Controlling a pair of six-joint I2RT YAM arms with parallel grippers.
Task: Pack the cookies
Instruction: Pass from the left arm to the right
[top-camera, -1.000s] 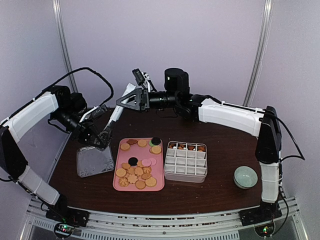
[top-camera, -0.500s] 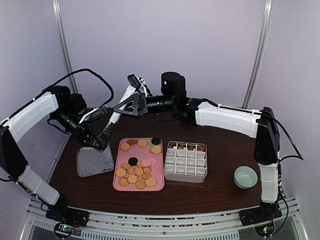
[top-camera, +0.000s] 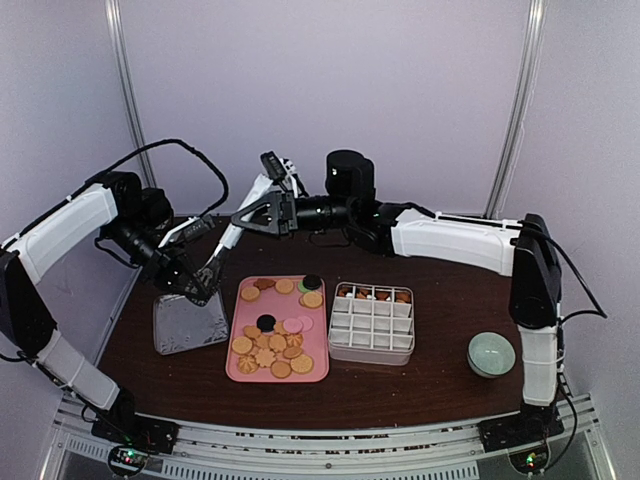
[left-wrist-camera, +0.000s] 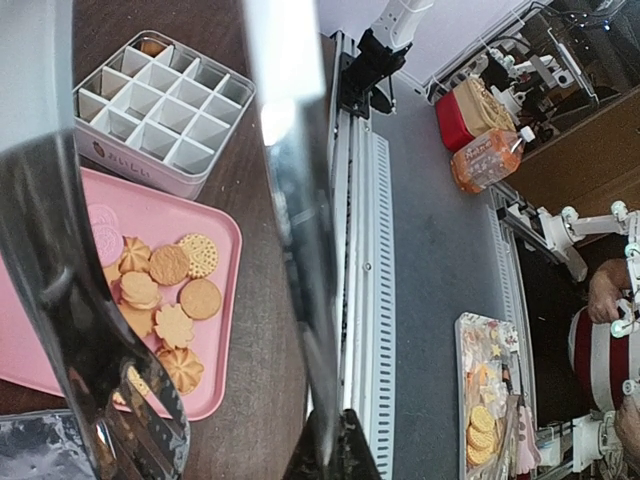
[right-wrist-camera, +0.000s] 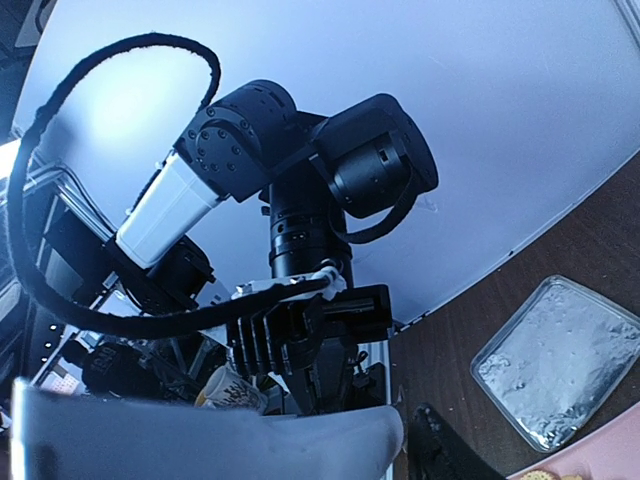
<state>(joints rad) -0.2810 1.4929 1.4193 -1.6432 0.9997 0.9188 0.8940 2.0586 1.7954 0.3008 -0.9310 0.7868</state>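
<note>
The cookies (top-camera: 275, 345) lie in a loose heap on a pink tray (top-camera: 232, 372), mostly golden, a few pink or black. They show again as cookies (left-wrist-camera: 165, 290) in the left wrist view. A few more sit in the far row of the white divided box (top-camera: 372, 325). My left gripper (top-camera: 200, 283) is shut on the low end of the metal tongs (top-camera: 232, 232), one blade (left-wrist-camera: 295, 200) rising from its jaws. My right gripper (top-camera: 243, 212) is closed round the tongs higher up. The pale blade (right-wrist-camera: 200, 440) lies against its dark finger (right-wrist-camera: 440, 450).
A silver foil tray (top-camera: 188, 322) lies left of the pink tray, under my left gripper. A pale green bowl (top-camera: 491, 353) stands at the right. The divided box (left-wrist-camera: 160, 110) sits just right of the pink tray (left-wrist-camera: 215, 335). The table's near edge runs along the rail.
My right gripper has narrowed round the upper tongs and dropped slightly, with the tongs' top end shifting along with it. The left arm has barely moved.
</note>
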